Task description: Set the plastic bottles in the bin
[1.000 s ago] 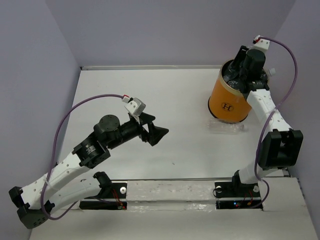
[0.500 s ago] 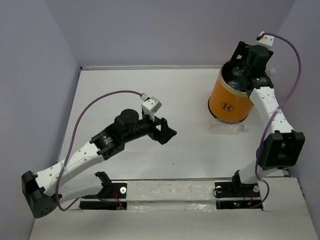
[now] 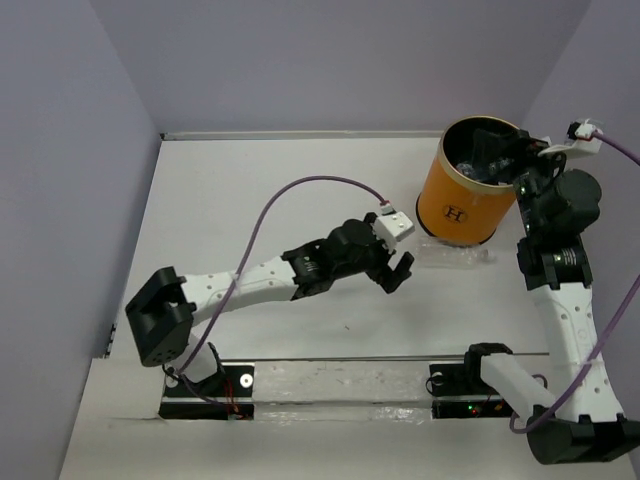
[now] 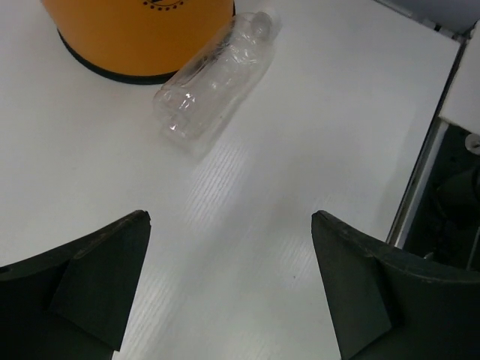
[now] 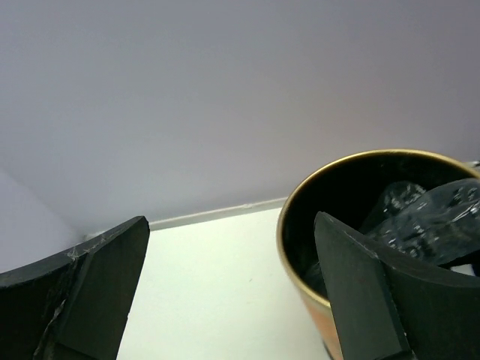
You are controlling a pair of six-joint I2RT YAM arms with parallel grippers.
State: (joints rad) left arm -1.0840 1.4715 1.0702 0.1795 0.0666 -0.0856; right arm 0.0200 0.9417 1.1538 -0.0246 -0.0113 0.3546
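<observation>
Nearest, over the middle of the bench (image 3: 250,190): left end effector (image 3: 398,272), spread wide, holding nothing and touching nothing. In the left wrist view, both fingers (image 4: 82,292) well apart at the lower corners, only bare bench between them.

Just beyond and to the right of it: one plastic bottle (image 3: 455,257), clear, lying on its side on the bench. Near the left end effector but apart from it. In the left wrist view, ahead of the open fingers, slanted, with the neck end toward the upper right. Close against the dark foot of the bin (image 3: 462,195); actual contact not certain.

Farther back, toward the far right corner of the bench: one bin, orange, upright, mouth open to the top, H logo (image 3: 456,214) on the near side.

At the far right side of the bin's rim, about level with the mouth: right end effector (image 3: 505,150), also spread wide, gripping nothing. In the right wrist view, the bin's pale rim and black interior ahead, around the right-hand finger.

Inside the bin: clear crumpled bottles (image 5: 431,214) against the black wall. Number not readable.

Count: bottles on the bench, one; bins, one; end effectors, two, both empty.
</observation>
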